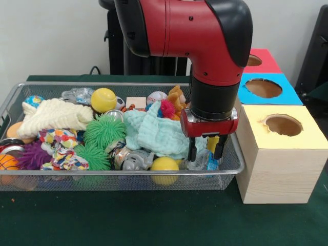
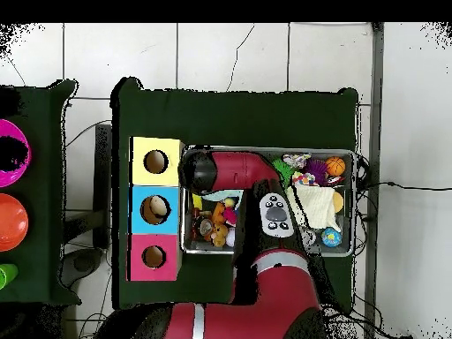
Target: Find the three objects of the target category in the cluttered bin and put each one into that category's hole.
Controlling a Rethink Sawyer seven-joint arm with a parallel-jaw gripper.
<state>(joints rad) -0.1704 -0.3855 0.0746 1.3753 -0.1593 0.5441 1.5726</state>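
Green cloth on the table [image 1: 154,220] is nearest the camera, then the wire bin [image 1: 123,180] and the yellow-topped wooden box [image 1: 282,154] beside it. Blue box [image 1: 264,88] and red box [image 1: 260,60] are lined up behind it, each with a round hole.

Gripper [image 1: 206,149] is lowered into the bin's end nearest the boxes, fingers parted, nothing seen clamped. Just beside the tips a crinkly clear plastic item [image 1: 201,161] is visible, with something yellow behind; neither can be identified.

Target category is not given, so candidates are only judged. Yellow ball [image 1: 164,169] against the front wall and another yellow ball [image 1: 103,100] at the back: light, smooth, likely to roll, best pinched across the middle. Mint cloth [image 1: 156,134]: soft, limp, to be pinched at a raised fold; neighbours may be dragged along. Green spiky balls [image 1: 104,131]: squashy, easy grip anywhere.

Overhead, that end of the bin is mostly hidden by the arm [image 2: 234,169].
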